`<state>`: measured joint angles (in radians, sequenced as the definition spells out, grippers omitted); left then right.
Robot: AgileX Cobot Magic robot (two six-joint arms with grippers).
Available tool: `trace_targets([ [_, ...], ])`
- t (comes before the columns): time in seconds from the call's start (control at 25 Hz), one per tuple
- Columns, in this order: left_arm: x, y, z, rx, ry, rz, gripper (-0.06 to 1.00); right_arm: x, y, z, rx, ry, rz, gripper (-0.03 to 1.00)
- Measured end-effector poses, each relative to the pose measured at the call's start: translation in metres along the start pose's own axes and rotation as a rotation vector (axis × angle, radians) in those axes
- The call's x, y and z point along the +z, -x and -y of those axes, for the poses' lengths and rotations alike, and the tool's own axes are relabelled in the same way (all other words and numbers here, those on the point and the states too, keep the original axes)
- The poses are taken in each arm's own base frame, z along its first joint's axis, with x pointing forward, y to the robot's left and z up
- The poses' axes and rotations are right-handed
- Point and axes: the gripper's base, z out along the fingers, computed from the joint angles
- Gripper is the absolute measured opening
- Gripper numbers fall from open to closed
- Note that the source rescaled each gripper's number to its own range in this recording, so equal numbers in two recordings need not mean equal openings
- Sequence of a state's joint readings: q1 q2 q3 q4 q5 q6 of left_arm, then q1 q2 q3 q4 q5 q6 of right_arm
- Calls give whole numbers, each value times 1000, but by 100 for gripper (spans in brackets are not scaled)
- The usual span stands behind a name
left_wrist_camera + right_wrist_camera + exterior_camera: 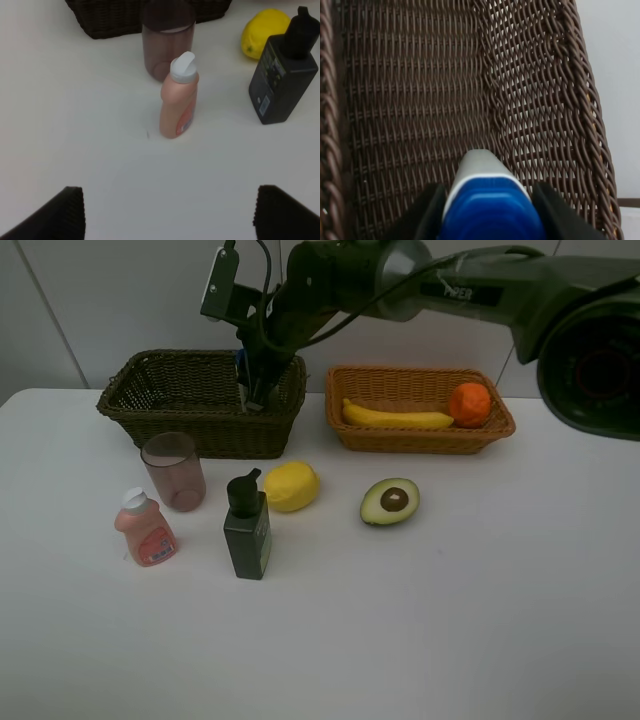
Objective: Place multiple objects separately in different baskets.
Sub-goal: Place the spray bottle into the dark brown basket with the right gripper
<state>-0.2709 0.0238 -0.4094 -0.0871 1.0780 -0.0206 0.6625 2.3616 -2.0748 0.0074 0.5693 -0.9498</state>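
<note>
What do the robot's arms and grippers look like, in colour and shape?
The right arm is dark grey with a silver round joint, small white lettering and black cables. The left gripper and right gripper have black fingers. The left arm itself is not visible.

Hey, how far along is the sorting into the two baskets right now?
Done: the banana and orange lie in the light basket. In hand: the right gripper holds the white blue-capped bottle inside the dark basket, not yet released. To go: the lemon, halved avocado, dark pump bottle, pink bottle and cup sit on the table. The left gripper is open and empty.
</note>
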Motion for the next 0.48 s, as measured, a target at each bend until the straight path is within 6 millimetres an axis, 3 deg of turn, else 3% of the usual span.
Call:
trace_targets([
  [0.2, 0, 0, 0, 0, 0, 0, 90, 0, -1, -1, -1, 13, -10, 11],
  [0.4, 0, 0, 0, 0, 0, 0, 90, -2, -2, -2, 14, 38, -28, 54],
  [0.48, 0, 0, 0, 0, 0, 0, 90, -2, -2, -2, 33, 38, -28, 65],
])
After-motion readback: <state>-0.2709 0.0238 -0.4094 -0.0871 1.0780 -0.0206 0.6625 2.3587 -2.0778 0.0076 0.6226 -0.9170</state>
